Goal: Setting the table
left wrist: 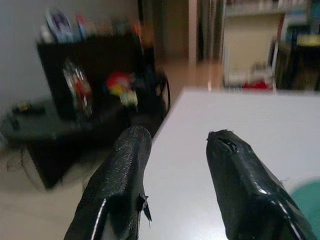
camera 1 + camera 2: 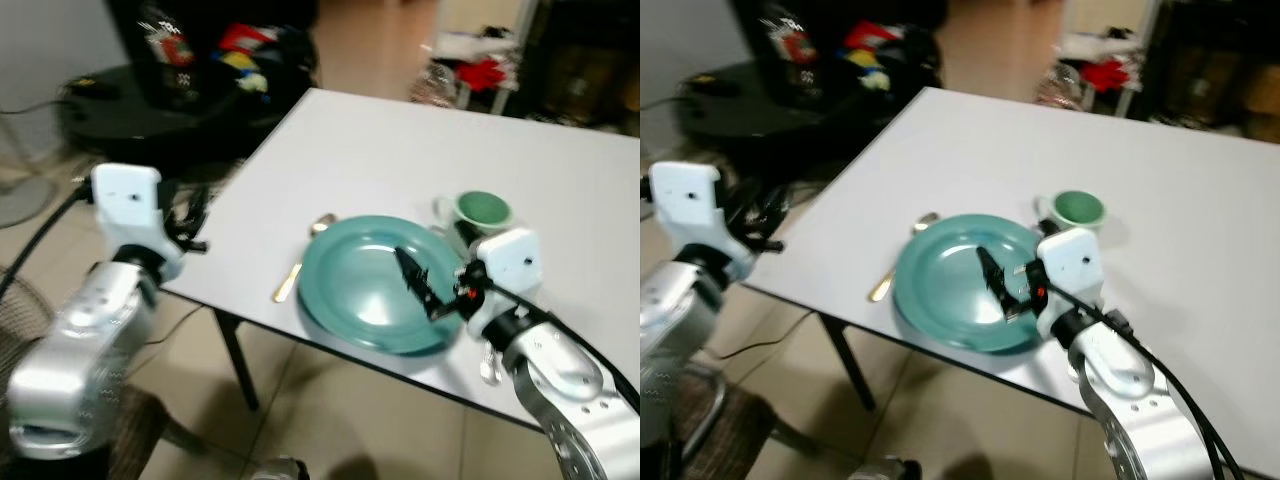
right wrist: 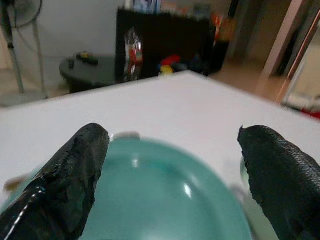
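Where glossy round teal plate [image 2: 370, 285] meets matte white table [image 2: 560, 200], right tool [image 2: 418, 282] released above, left tool [image 1: 175, 165] likewise spread.

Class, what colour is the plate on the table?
The plate is teal green; the left eye view shows it best.

A round teal plate [image 2: 372, 285] is lying flat on the white table [image 2: 400, 150], close to the near edge, its glossy well showing bare; a gold-handled spoon [image 2: 298, 262] is lying flat just beside the plate's left rim, bowl pointing away from the near edge; a white cup [image 2: 478, 212] with a green interior is standing upright just beyond the plate's far right rim, handle facing left; a silver utensil [image 2: 489, 366] is lying right of the plate, mostly hidden.
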### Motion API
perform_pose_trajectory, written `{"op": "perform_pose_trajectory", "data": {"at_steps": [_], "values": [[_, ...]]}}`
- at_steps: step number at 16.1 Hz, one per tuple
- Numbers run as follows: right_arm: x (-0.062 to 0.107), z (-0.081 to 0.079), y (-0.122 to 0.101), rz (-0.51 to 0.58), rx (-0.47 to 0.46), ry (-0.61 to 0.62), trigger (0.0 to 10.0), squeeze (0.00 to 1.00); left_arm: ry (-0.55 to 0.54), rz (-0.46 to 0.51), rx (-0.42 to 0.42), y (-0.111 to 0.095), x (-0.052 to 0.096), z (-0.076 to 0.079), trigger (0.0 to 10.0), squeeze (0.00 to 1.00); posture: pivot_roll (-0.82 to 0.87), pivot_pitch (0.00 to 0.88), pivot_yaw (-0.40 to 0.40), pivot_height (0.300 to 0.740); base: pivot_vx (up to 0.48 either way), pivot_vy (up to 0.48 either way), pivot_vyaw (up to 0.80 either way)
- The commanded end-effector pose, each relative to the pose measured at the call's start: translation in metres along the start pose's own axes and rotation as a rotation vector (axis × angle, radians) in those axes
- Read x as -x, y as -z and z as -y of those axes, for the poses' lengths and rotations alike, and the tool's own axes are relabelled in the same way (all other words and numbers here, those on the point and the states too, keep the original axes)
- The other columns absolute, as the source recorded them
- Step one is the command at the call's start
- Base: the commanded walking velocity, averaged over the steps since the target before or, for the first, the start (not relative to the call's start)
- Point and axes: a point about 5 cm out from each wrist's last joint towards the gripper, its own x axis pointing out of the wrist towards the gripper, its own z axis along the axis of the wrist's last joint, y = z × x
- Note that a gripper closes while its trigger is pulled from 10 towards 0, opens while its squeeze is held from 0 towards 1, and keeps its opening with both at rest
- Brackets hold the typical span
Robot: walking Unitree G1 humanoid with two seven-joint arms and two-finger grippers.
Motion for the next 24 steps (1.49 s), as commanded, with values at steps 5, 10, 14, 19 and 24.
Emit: {"op": "perform_pose_trajectory", "data": {"at_steps": [5,10,14,19,24], "values": [[-0.011,0.015,-0.023,0.186,0.076,0.141,10.0,0.00,-0.025,-0.033,0.016,0.026,0.003,0.011,10.0,0.00,0.03,0.000,0.038,0.740,0.000,0.000,0.80],[-0.015,0.018,-0.021,0.212,0.066,0.192,10.0,0.00,-0.075,-0.010,-0.033,0.028,0.003,0.006,10.0,0.00,0.05,0.000,0.038,0.740,0.000,0.000,0.80],[-0.009,0.021,-0.018,0.221,0.088,0.229,10.0,0.00,-0.029,-0.001,-0.059,0.030,-0.009,0.015,10.0,0.00,0.02,0.000,0.071,0.740,0.000,0.000,0.80],[-0.007,0.019,-0.018,0.226,0.100,0.227,10.0,0.00,-0.003,-0.011,-0.034,0.034,-0.008,0.017,10.0,0.00,-0.02,0.000,0.089,0.740,0.000,0.000,0.80],[-0.007,0.023,-0.016,0.220,0.108,0.231,10.0,0.00,-0.007,-0.013,-0.016,0.031,-0.009,0.023,10.0,0.00,0.02,0.000,0.064,0.740,0.000,0.000,0.80]]}}
